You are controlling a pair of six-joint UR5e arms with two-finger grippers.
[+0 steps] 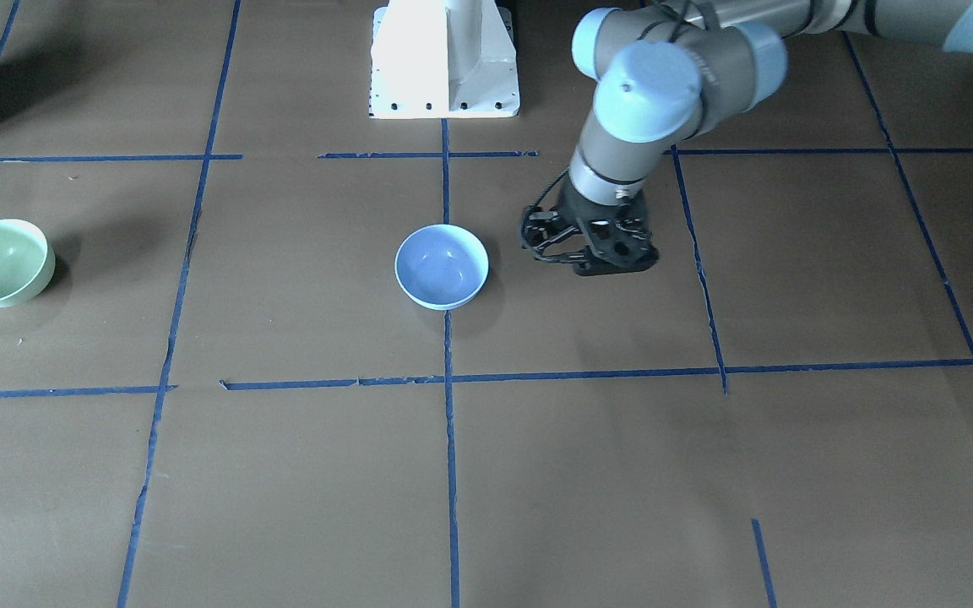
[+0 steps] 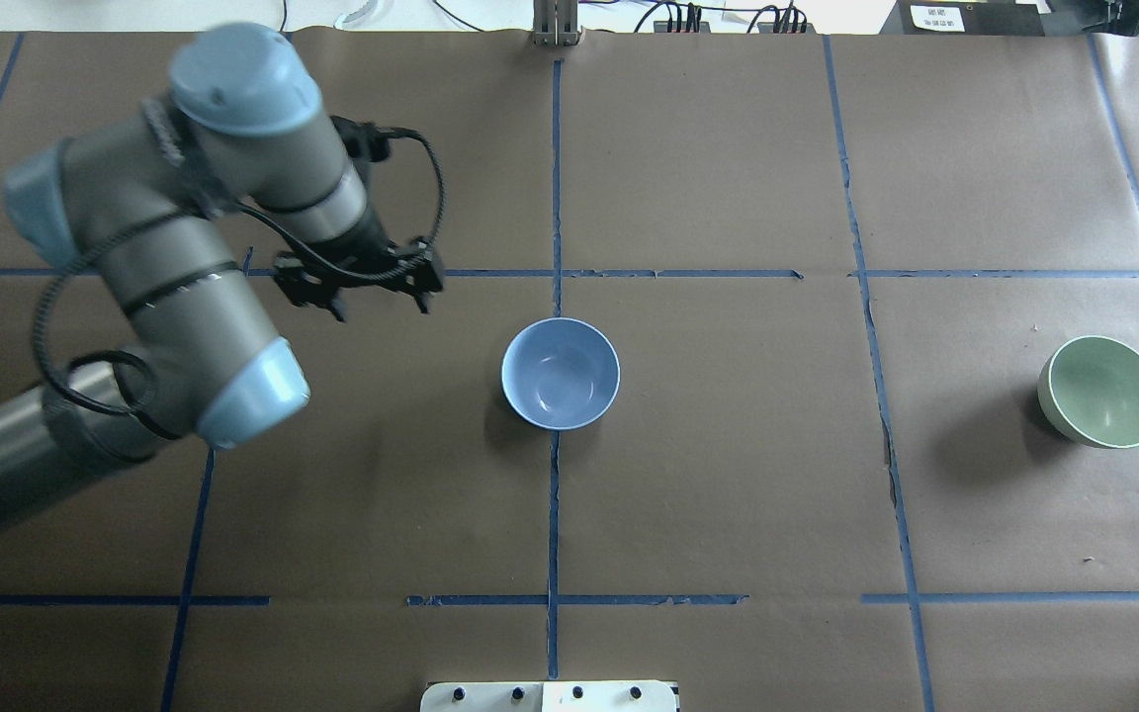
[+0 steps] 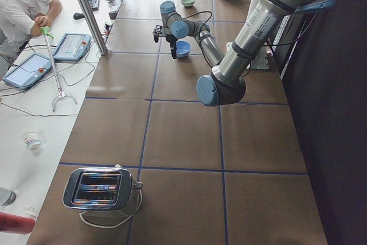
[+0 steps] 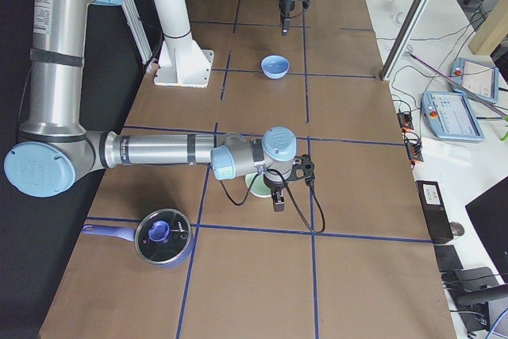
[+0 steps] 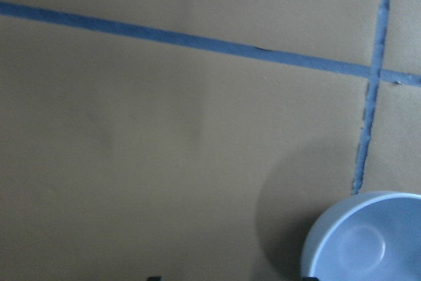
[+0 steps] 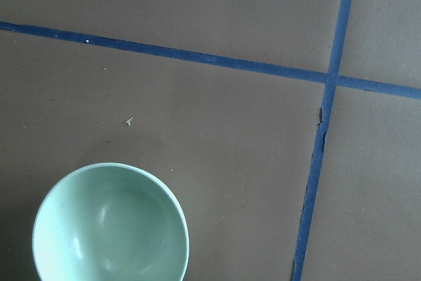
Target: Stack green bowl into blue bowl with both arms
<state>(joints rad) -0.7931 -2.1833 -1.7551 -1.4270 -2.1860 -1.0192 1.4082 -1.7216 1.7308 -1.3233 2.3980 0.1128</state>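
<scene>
Overhead exterior notes. White pedestal base (image 2: 550,697) nearest. Beyond it, blue bowl (image 2: 561,373) upright on table (image 2: 728,475), sitting on blue tape line (image 2: 554,514). Green bowl (image 2: 1103,393) upright, well apart from blue bowl, on robot's right. Left gripper (image 2: 380,302) near blue bowl on robot's left, slightly farther back, not touching, fingers spread, holding nothing. Right gripper (image 4: 277,198) just beside green bowl; fingers spread.

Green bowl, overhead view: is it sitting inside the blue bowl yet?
No, the green bowl stands alone near the view's right edge, well apart from the empty blue bowl at the middle.
</scene>
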